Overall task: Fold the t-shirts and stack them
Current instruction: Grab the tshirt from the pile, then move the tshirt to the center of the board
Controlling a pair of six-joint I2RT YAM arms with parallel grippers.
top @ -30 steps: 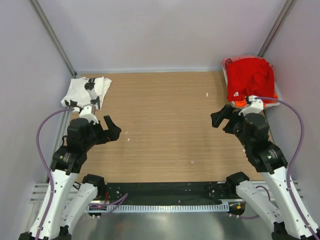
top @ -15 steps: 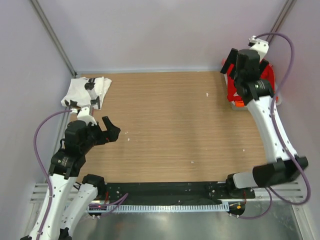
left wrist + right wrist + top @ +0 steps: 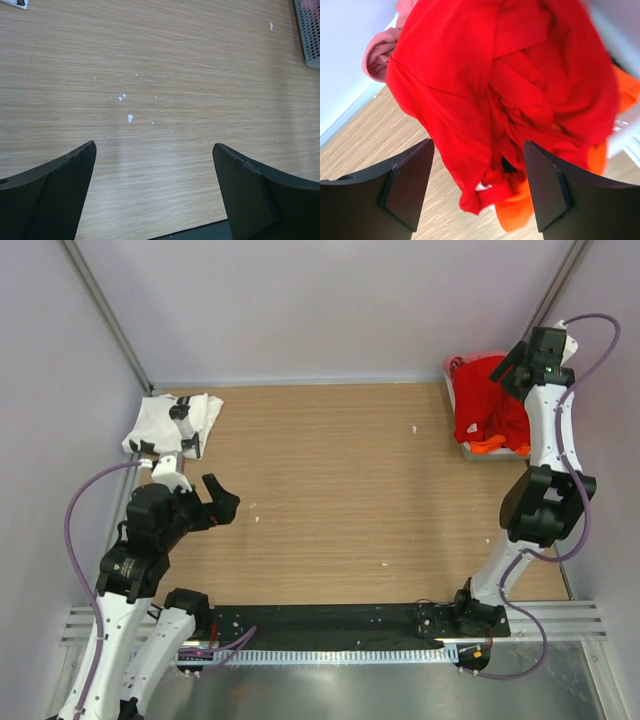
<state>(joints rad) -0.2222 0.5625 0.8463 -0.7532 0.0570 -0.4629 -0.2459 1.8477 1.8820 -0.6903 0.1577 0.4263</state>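
- The right gripper (image 3: 512,366) hangs over the far right corner of the table (image 3: 340,480), at about 1 o'clock in the top view. Its jaws are spread wide and hold nothing.
- The red t-shirt (image 3: 495,85) lies crumpled just beyond that gripper (image 3: 477,185). In the wrist view it fills the gap between the two black fingers (image 3: 405,190), though neither finger touches it.
- The orange t-shirt (image 3: 530,215) pokes out from beneath the red one at 5 o'clock in the wrist view. The pink t-shirt (image 3: 377,55) shows at 10 o'clock.
- From above, the red t-shirt (image 3: 490,400) tops a heap in a pale tray (image 3: 463,449), with the orange t-shirt (image 3: 487,445) at its near edge.
- The white t-shirt (image 3: 175,425), printed in black, lies bunched at 10 o'clock on the table, just beyond the left arm.
- The left gripper (image 3: 225,498) hovers high over bare wood at 8 o'clock. Its jaws are wide open and empty (image 3: 155,190).
- The table is light wood-grain, scattered with small white flecks (image 3: 129,118).
- Plain pale walls (image 3: 330,310) close it in on three sides.
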